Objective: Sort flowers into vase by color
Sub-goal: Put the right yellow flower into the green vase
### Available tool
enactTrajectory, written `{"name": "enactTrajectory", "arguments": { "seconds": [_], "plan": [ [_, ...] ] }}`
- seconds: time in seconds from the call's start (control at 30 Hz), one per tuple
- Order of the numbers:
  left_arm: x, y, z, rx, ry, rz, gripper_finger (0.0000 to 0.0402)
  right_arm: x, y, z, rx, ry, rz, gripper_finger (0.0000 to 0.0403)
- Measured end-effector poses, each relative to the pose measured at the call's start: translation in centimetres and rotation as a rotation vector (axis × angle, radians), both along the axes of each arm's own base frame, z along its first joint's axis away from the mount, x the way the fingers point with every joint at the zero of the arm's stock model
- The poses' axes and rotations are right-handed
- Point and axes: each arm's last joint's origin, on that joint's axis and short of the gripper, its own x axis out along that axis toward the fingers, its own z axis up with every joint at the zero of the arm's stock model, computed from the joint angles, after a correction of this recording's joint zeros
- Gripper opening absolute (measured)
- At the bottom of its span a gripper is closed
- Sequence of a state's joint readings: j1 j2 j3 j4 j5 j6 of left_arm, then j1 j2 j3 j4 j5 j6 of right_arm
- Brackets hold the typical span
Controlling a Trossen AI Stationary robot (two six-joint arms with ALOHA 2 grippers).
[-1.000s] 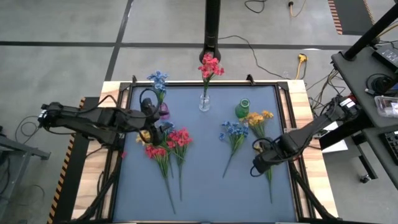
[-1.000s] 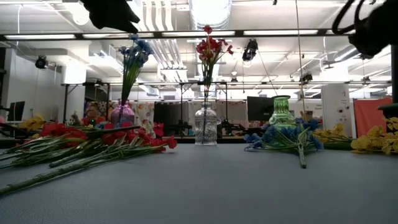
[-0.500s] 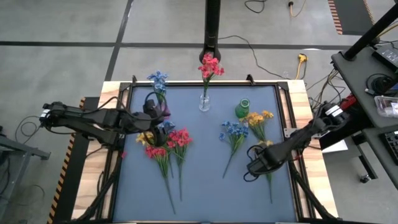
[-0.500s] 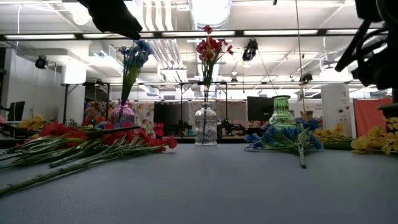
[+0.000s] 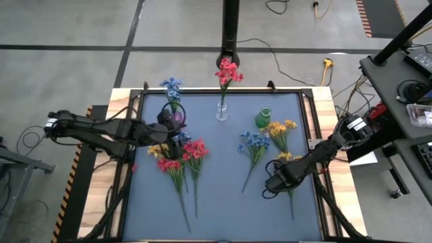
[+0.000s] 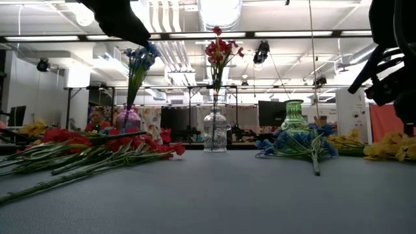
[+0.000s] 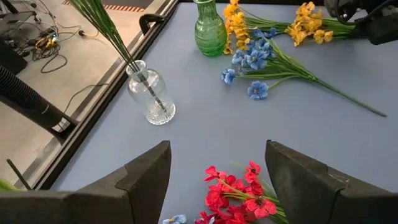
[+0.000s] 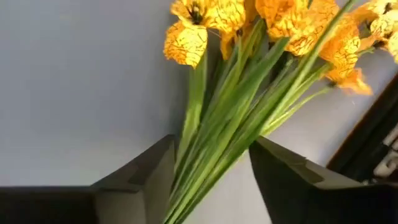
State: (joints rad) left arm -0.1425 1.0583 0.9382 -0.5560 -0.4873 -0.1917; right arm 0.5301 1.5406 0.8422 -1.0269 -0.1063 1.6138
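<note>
Three vases stand near the far edge: a purple vase (image 5: 177,116) holding a blue sprig (image 5: 171,86), a clear vase (image 5: 221,111) holding a red sprig (image 5: 228,70), and an empty green vase (image 5: 263,119). Red sprigs (image 5: 182,162) lie flat at left, with a blue sprig (image 5: 254,143) and a yellow sprig (image 5: 278,128) at right. My right gripper (image 5: 270,185) is low over another yellow sprig (image 8: 249,93), open, its fingers on either side of the stems. My left gripper (image 5: 174,131) hovers open beside the purple vase, with nothing between its fingers (image 7: 149,180). My right gripper (image 8: 211,180) has the yellow sprig's bundled green stems (image 8: 217,143) between its open fingers, just below the blossoms. It comes from above, across the stems. I cannot tell whether the fingers touch them. The sprig lies on the table.
Some yellow blossoms (image 5: 156,150) lie among the red sprigs under my left arm. The table has a raised black frame (image 5: 312,128). Bare blue-grey mat (image 5: 229,202) stretches across the near middle. In the low view the room's lights and desks show behind the vases.
My right gripper has come down over the yellow sprig's stems. My left gripper has drifted a little toward the right, staying high by the purple vase.
</note>
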Motion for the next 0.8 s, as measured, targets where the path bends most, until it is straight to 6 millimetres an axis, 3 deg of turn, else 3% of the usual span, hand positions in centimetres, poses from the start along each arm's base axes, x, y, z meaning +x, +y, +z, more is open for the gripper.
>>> {"name": "enactTrajectory", "arguments": {
  "seconds": [0.23, 0.57, 0.8],
  "plan": [
    [0.5, -0.1, -0.5, 0.003, 0.021, 0.001, 0.0242, 0.1, 0.0, -0.6, 0.018, -0.044, 0.001, 0.0110],
    [0.9, -0.1, -0.9, 0.006, 0.045, 0.001, 0.0242, 0.2, 0.0, 0.7, 0.025, -0.111, 0.007, 0.0025],
    [1.0, -0.1, -1.0, 0.007, 0.048, 0.001, 0.0242, -0.4, 0.0, 4.0, 0.154, -0.157, 0.008, 0.0015]
  ]
}}
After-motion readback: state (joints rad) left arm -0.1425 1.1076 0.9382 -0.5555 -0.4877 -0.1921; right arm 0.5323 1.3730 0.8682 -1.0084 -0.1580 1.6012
